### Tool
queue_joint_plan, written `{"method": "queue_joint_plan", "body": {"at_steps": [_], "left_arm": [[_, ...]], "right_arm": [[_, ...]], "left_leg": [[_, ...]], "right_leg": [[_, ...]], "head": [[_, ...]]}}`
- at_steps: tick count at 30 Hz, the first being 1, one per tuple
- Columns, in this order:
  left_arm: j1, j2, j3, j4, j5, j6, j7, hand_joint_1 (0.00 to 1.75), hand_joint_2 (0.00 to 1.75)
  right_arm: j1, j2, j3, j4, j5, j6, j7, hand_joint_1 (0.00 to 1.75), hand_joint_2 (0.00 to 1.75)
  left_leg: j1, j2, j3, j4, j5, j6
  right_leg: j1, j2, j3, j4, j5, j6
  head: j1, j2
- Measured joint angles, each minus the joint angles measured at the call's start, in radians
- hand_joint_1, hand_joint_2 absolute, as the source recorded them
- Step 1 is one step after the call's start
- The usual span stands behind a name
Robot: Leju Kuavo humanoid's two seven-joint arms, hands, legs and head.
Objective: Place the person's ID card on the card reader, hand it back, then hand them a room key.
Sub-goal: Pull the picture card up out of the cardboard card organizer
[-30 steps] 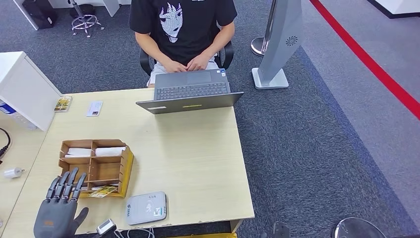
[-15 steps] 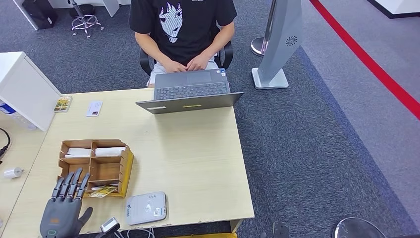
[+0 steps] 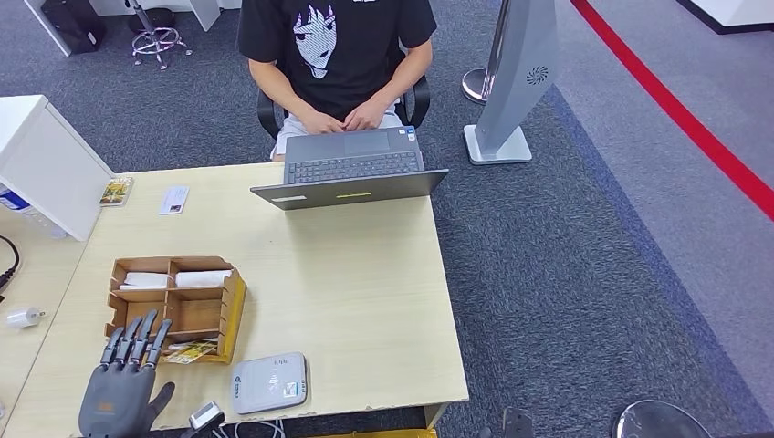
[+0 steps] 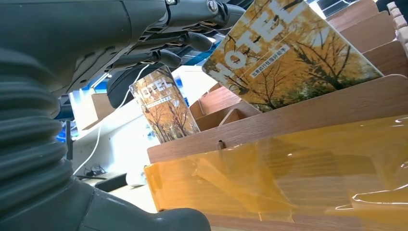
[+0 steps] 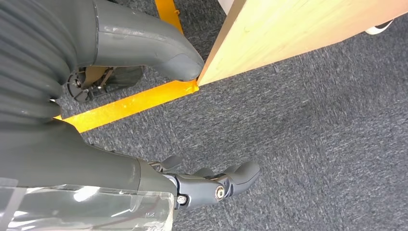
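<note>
My left hand (image 3: 123,391) hovers open over the desk's near left corner, fingers spread, their tips at the near left corner of the wooden organizer (image 3: 173,306). Yellow hotel key cards (image 3: 190,351) lie in its front compartment. In the left wrist view two such key cards (image 4: 288,53) stand behind the organizer's front wall (image 4: 298,115), with my left hand's (image 4: 72,96) fingers (image 4: 183,41) stretched just short of them. The grey card reader (image 3: 269,382) sits at the near edge. A white card (image 3: 174,199) lies at the far left. My right hand (image 5: 192,185) hangs empty beside the desk.
A person sits behind an open laptop (image 3: 351,169) at the desk's (image 3: 365,301) far edge, both hands in their lap. A yellowish card (image 3: 117,191) lies beside a white box (image 3: 41,164) at the far left. A cable and plug (image 3: 23,318) lie on the left.
My left hand has drifted slightly to the right, staying open with fingers spread. Nothing else has moved.
</note>
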Motion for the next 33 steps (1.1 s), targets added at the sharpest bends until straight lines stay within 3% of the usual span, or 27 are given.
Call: {"method": "queue_joint_plan", "body": {"at_steps": [33], "left_arm": [[0.0, -0.008, -0.003, -0.079, -0.014, -0.009, 0.006, 0.0, 1.75]], "right_arm": [[0.0, 0.0, 0.0, 0.0, -0.006, 0.001, 0.0, 0.0, 1.75]], "left_leg": [[0.0, 0.0, 0.0, 0.0, 0.0, 0.0]], "right_leg": [[0.0, 0.0, 0.0, 0.0, 0.0, 0.0]], "head": [[0.0, 0.0]]}}
